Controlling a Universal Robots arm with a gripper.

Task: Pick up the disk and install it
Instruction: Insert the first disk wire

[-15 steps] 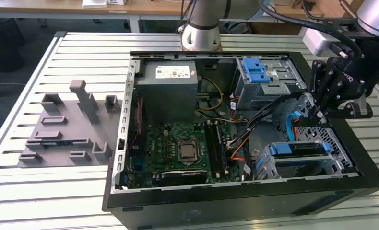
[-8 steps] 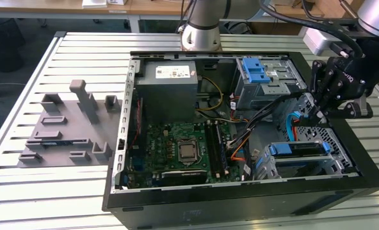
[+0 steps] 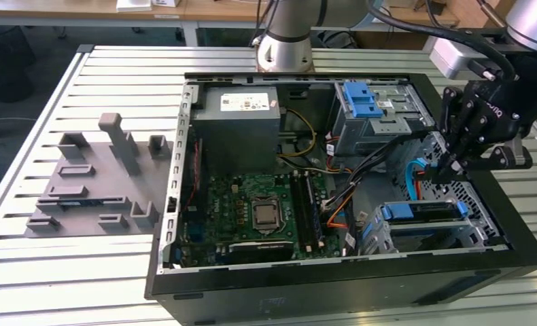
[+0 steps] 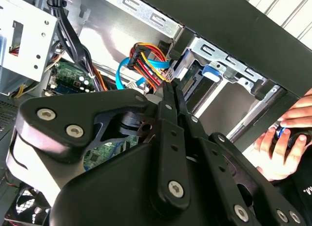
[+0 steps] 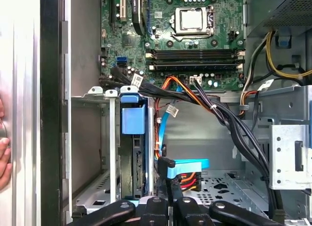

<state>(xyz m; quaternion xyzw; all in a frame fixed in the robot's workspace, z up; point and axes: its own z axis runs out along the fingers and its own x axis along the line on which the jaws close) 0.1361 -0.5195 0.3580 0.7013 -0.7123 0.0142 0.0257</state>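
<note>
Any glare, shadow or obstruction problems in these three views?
Exterior view: even light, glare streaks on the table, shadow inside the case. Second wrist view: the dark gripper blocks the lower half. First wrist view: the table strip is washed out.

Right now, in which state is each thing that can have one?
computer case: open, side panel off.
disk: slotted edge-on in its cage.
gripper: fingers shut.
blue cable plug: hanging apart from the disk.
processor socket: bare, no cooler.
</note>
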